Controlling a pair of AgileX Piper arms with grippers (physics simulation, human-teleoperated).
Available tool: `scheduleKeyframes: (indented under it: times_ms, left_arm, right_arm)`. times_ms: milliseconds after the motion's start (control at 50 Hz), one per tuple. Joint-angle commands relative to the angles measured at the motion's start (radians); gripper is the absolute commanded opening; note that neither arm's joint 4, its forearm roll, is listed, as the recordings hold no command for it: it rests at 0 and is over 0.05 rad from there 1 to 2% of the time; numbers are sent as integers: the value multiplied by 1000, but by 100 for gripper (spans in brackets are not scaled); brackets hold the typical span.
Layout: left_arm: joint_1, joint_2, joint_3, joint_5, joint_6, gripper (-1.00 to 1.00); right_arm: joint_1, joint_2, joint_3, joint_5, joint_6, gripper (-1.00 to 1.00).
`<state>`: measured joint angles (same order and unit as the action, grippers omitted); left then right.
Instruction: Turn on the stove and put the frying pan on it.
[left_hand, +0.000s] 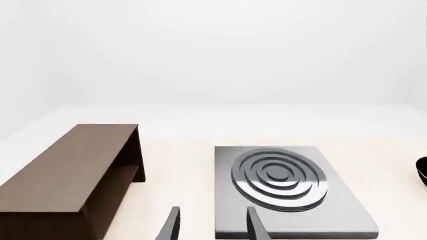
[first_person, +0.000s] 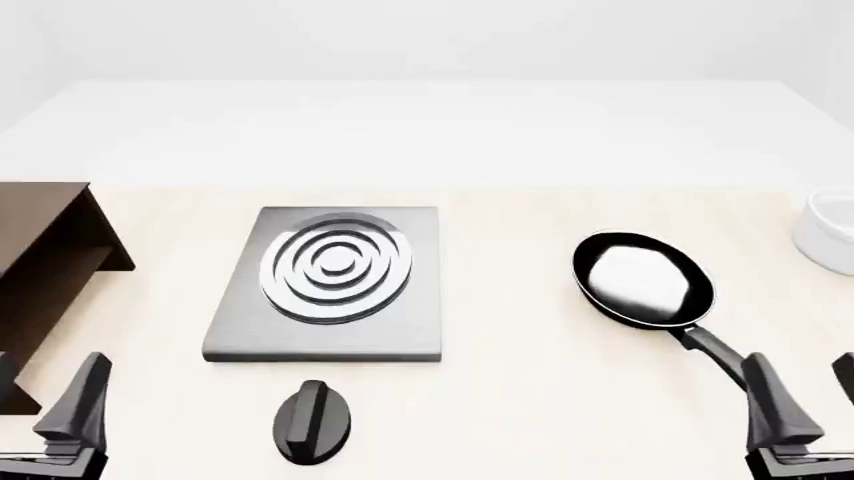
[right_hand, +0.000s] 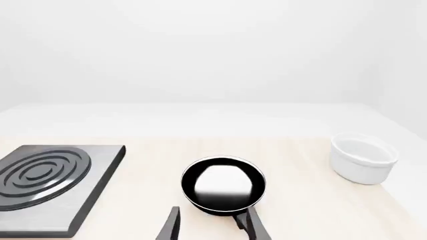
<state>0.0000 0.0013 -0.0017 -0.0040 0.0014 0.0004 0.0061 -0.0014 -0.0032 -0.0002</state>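
Right gripper (right_hand: 212, 225) fingers spread, holding nothing, just in front of frying pan (first_person: 642, 281) handle end. Pan sits right of stove (first_person: 330, 283), apart from it. Knob (first_person: 312, 421) just in front of stove. Left gripper (left_hand: 212, 226) spread too, near stove's front left corner.

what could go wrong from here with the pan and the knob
The pan has a long handle angled toward the right gripper; gripped far out, it may tilt or swing. The bowl sits close beside the pan and could get bumped. The knob lies just in front of the stove, so the left gripper might nudge the slab.
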Motion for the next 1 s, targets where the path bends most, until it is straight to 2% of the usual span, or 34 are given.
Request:
scheduleKeyframes:
  times_ms: [20, 80, 120, 160, 180, 200, 260, 300, 340, 360, 400, 440, 520, 740, 780, 880, 920, 960, 1000]
  left_arm:
    - [-3, -1, -3, -20, 32, 100]
    - [-4, 4, -3, 1, 28, 100]
    - [-3, -1, -101, 120, 7, 100]
    - [-23, -1, -126, 158, -4, 100]
    - [-23, -1, -188, 234, 8, 100]
    - [-23, -1, -188, 234, 8, 100]
    - [-40, -1, -259, 348, 23, 100]
    - [-31, 0, -289, 426, 59, 100]
    - [-49, 30, -306, 466, 90, 100]
    - [-31, 39, -314, 481, 108, 100]
    - [-61, 32, -332, 506, 92, 100]
    - [-50, 39, -360, 560, 140, 100]
    - [-99, 73, -417, 641, 141, 100]
    - [-142, 178, -471, 739, 227, 100]
    - [-170, 206, -484, 754, 196, 100]
    - [-200, 232, -490, 768, 208, 100]
    - [-254, 271, -478, 764, 174, 100]
    - [-264, 303, -460, 751, 166, 100]
    - [-318, 362, -444, 733, 81, 100]
  right_arm:
    - [2, 16, -2, -10, -2, 100]
    - [2, 26, -1, -16, -3, 100]
    - [1, 35, -1, -24, -4, 100]
    - [1, 39, -1, -28, -3, 100]
    - [1, 47, -1, -35, -1, 100]
    - [1, 47, -1, -35, -1, 100]
    - [1, 51, -1, -40, 1, 100]
    - [0, 47, -1, -38, 4, 100]
    - [-1, 33, -1, -28, 9, 100]
    - [-2, 23, -2, -21, 11, 100]
    - [-3, 17, -2, -16, 14, 100]
    - [-4, 13, -3, -14, 16, 100]
    - [-5, 12, -3, -18, 22, 100]
    - [-9, 9, -4, -18, 25, 100]
    - [-10, 15, -4, -24, 26, 100]
    - [-11, 21, -4, -30, 24, 100]
    - [-11, 6, -4, -15, 24, 100]
    - [-11, 0, -5, -13, 29, 100]
    - [-12, -4, -6, -13, 36, 100]
